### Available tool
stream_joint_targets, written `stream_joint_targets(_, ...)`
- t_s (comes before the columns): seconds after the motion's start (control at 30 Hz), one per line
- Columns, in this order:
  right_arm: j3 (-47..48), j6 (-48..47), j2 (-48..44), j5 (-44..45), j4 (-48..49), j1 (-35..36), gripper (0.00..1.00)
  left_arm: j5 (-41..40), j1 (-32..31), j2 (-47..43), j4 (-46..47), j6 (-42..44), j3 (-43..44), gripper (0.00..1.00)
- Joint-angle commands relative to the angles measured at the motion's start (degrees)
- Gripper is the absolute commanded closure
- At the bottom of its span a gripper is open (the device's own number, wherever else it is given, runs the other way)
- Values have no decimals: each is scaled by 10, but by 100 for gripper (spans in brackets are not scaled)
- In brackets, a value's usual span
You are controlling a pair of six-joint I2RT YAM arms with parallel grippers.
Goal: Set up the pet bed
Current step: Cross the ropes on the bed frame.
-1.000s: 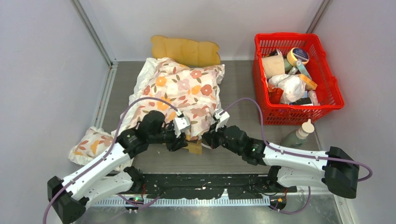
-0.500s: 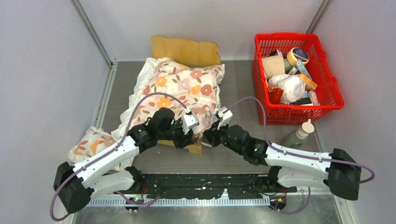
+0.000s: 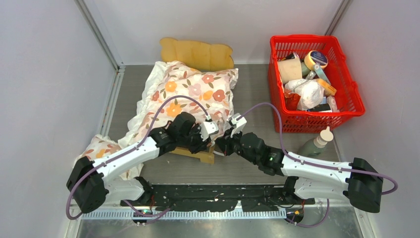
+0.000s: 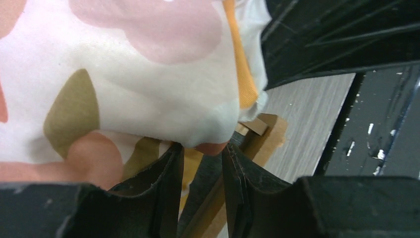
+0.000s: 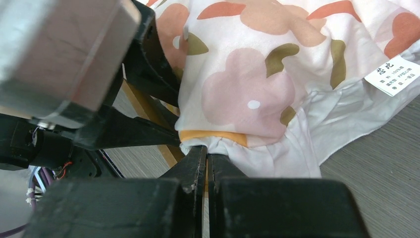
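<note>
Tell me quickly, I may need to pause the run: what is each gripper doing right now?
Left gripper: open, jaws apart at the floral cushion's edge, no clear grip.
Right gripper: shut on the floral cushion's hem.

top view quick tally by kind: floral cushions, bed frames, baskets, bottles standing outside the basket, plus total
floral cushions: 2, the large floral cushion over the frame and the small floral cushion at the near left
bed frames: 1, the pet bed
baskets: 1, the red basket
bottles outside the basket: 1, the bottle
total: 5
</note>
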Motion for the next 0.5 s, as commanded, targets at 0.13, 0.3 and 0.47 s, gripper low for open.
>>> stream_joint_targets(0.13,15,5,-21,7,40,-4,95,-145,-2,19,-10,55,45,61)
stream_joint_targets(0.3,13,10,-19,8,47,-6,95,-216,-2,-43,43,20,25,60)
stream_joint_targets(0.47,14,13,-14,6,54,-9,95,-161,-2,-115,35,3,3,63)
